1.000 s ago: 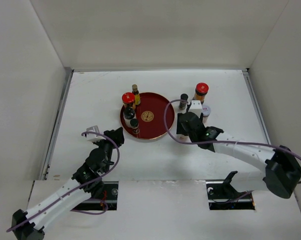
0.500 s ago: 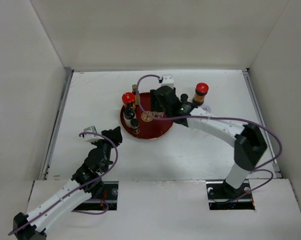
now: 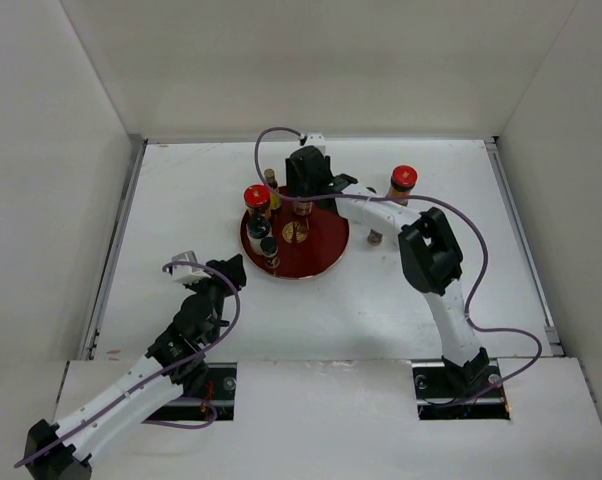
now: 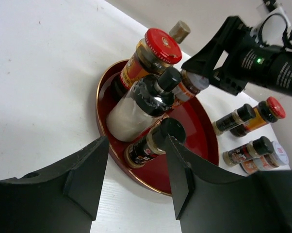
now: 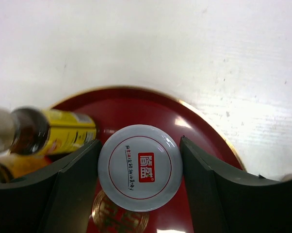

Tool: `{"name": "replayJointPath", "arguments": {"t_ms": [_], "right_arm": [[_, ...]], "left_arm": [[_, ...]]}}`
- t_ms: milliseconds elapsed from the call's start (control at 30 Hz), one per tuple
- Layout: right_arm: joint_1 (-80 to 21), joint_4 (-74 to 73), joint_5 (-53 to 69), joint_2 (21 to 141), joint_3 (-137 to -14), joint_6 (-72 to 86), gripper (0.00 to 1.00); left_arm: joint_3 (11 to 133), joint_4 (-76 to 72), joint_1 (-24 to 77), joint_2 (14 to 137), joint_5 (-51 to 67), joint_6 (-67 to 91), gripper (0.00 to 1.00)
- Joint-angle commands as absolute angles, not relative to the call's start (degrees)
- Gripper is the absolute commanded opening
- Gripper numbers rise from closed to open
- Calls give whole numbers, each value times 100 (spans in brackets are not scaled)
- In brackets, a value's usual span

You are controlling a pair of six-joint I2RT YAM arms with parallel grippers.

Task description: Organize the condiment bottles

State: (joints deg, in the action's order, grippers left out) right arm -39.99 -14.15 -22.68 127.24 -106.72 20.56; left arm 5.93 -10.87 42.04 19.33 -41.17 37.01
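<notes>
My right gripper [image 3: 301,203] is shut on the short white-lidded jar [image 5: 140,167] over the back of the round red tray [image 3: 324,247]; whether the jar touches the tray I cannot tell. On the tray's left stand a red-capped amber jar [image 3: 256,196], the slim brown yellow-labelled bottle [image 3: 271,184] and two black-capped bottles [image 3: 269,247], one small and dark, one larger and clear with whitish contents. A second red-capped jar [image 3: 403,180] stands right of the tray. My left gripper [image 3: 228,270] is open and empty, just off the tray's front-left rim [image 4: 136,177].
In the left wrist view, several small bottles [image 4: 233,119] and another pale-lidded jar [image 4: 277,154] stand on the white table right of the tray. My right arm [image 3: 431,250] arches over them. White walls enclose the table.
My right arm has swung left from the bottles right of the tray to over the tray's back, carrying the white-lidded jar. My left arm has hardly moved.
</notes>
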Motion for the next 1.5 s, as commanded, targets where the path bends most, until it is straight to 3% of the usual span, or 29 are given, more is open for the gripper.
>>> {"name": "replayJointPath", "arguments": {"t_ms": [0, 167, 300, 400, 533, 667, 833, 900, 1000, 1167, 1467], "right_arm": [[-3951, -932, -2268, 12673, -11276, 2232, 59], [-3951, -861, -2215, 12876, -11373, 2627, 68], [-3951, -853, -2013, 12876, -11321, 2988, 81], [-3951, -695, -1942, 12500, -10909, 3094, 90], [-3959, -291, -1995, 11517, -9943, 3032, 91], [-3968, -1, -2135, 10216, -8661, 2796, 84], [-3767, 62, -2749, 8590, -6920, 2321, 45], [-3644, -17, -2987, 8150, -6410, 2172, 39], [-3433, -368, -2989, 7779, -5864, 2057, 47], [-3414, -729, -2892, 7796, -5625, 1837, 76], [-3257, -659, -2944, 8112, -5528, 1819, 81]], "left_arm": [[545, -1389, 4179, 2039, -4078, 3762, 48], [536, -1441, 4197, 2074, -4078, 3762, 48], [536, -1441, 4197, 2031, -4078, 3727, 48], [536, -1380, 4197, 1925, -4122, 3718, 48], [554, -1301, 4197, 1811, -4148, 3709, 49], [545, -1248, 4179, 1714, -4148, 3726, 49], [580, -1292, 4179, 1828, -4096, 3753, 50], [571, -1318, 4179, 1854, -4087, 3779, 50], [659, -1301, 4179, 1820, -4017, 3753, 50], [659, -1283, 4188, 1767, -4017, 3753, 51], [668, -1318, 4188, 1854, -3876, 3806, 52]]}}
